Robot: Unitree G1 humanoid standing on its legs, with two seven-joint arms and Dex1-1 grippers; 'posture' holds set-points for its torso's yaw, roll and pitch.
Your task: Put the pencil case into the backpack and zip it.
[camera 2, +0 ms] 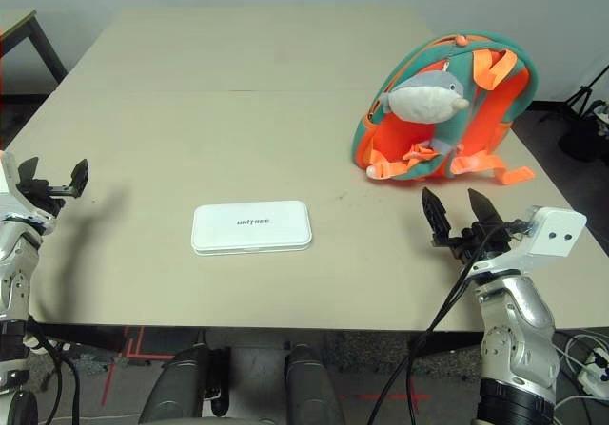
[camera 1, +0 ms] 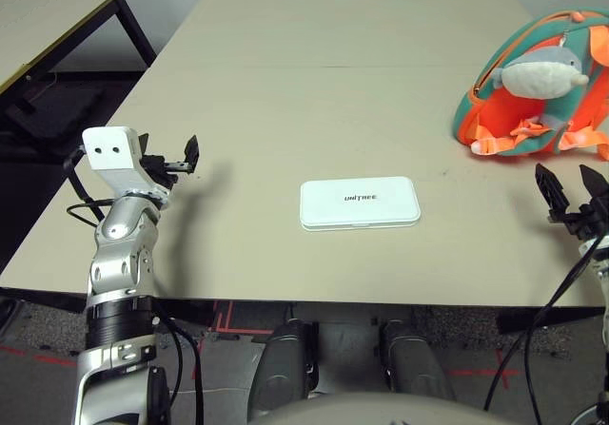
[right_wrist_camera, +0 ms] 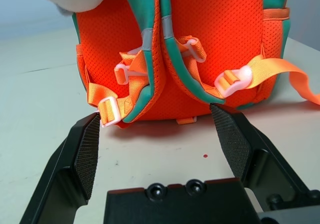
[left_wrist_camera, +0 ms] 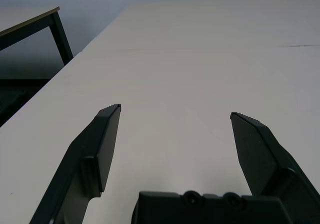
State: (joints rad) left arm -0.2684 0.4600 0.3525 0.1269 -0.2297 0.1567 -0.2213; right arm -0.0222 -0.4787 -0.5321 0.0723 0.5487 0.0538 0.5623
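The pencil case (camera 2: 251, 227) lies flat mid-table, untouched, well apart from the backpack (camera 2: 447, 111) at far right, while the left gripper (camera 1: 168, 157) and right gripper (camera 2: 460, 216) hover with fingers spread, apparently ready to start.

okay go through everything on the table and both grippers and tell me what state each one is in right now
pencil case: lid shut, lying flat on the table, lettering up, nothing touching it.
backpack: standing upright, strap side facing the robot, plush animal resting on it; zipper state cannot be told.
left gripper: fingers open, empty, above the table's left edge.
right gripper: fingers open, empty, just in front of the backpack, not touching it.
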